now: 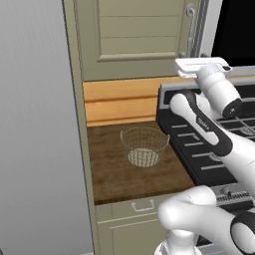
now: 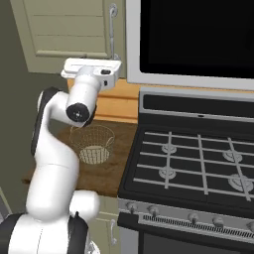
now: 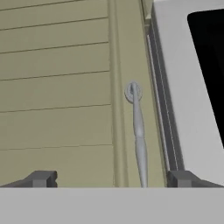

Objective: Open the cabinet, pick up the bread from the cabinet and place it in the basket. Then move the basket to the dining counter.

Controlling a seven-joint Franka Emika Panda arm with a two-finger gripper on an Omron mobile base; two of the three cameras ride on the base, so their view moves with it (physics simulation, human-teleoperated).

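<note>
The cabinet [image 1: 134, 35] [image 2: 64, 30] [image 3: 57, 87] has its panelled door shut. Its curved silver handle [image 1: 191, 25] [image 2: 113, 30] [image 3: 138, 131] runs down the door's right edge. My gripper [image 1: 199, 63] [image 2: 92, 67] [image 3: 111, 179] hovers just in front of the handle's lower end, open and holding nothing; the bar lies between the two dark fingertips [image 3: 41, 178] without touching them. The wire basket [image 1: 144, 147] [image 2: 92, 144] stands empty on the short dark worktop [image 1: 109, 169] below. The bread is hidden. The dining counter is out of view.
A black stove [image 1: 209, 144] [image 2: 198, 154] adjoins the worktop on the right, with a white-framed dark appliance [image 2: 198, 34] [image 3: 188, 87] above it beside the cabinet. Orange planks [image 1: 119, 102] back the worktop. A low drawer [image 1: 143, 205] sits beneath, and a grey fridge [image 1: 35, 124] is to the left.
</note>
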